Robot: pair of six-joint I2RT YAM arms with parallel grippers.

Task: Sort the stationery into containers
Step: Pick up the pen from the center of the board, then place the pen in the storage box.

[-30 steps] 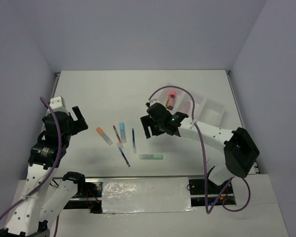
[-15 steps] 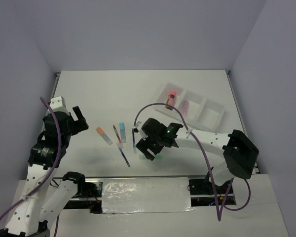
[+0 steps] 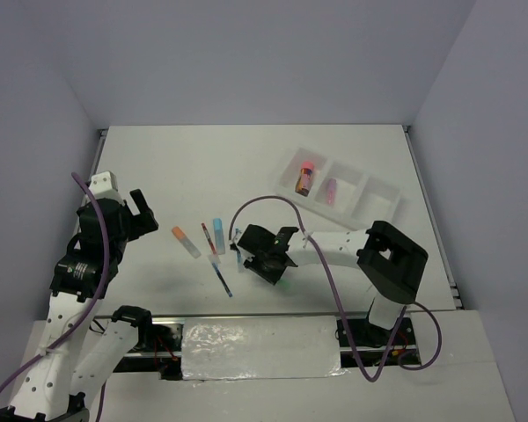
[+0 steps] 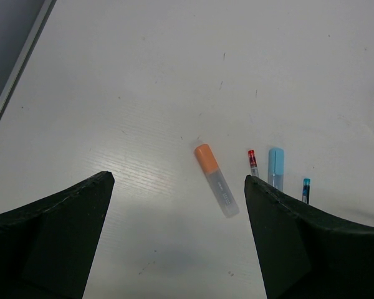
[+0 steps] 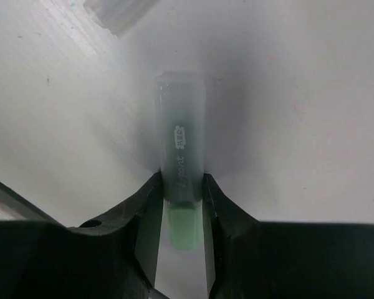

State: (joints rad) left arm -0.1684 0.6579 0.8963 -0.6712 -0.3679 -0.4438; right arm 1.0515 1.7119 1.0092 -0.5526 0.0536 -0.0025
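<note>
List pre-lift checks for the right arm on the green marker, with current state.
1. green marker centred in right hand: ok, touched on both sides.
2. Grip firm enough to lift: cannot tell.
3. Marker off the table: not ok, lies flat.
4. tray has room: ok, end compartment empty; brown cylinder and purple marker occupy the others.
5. left hand out of the path: ok, open, over by the orange marker.

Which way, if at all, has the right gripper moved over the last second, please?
Yes. Against the fixed tray, the right gripper has swung away from it, toward the view's bottom, its fingers now around the green marker.
</note>
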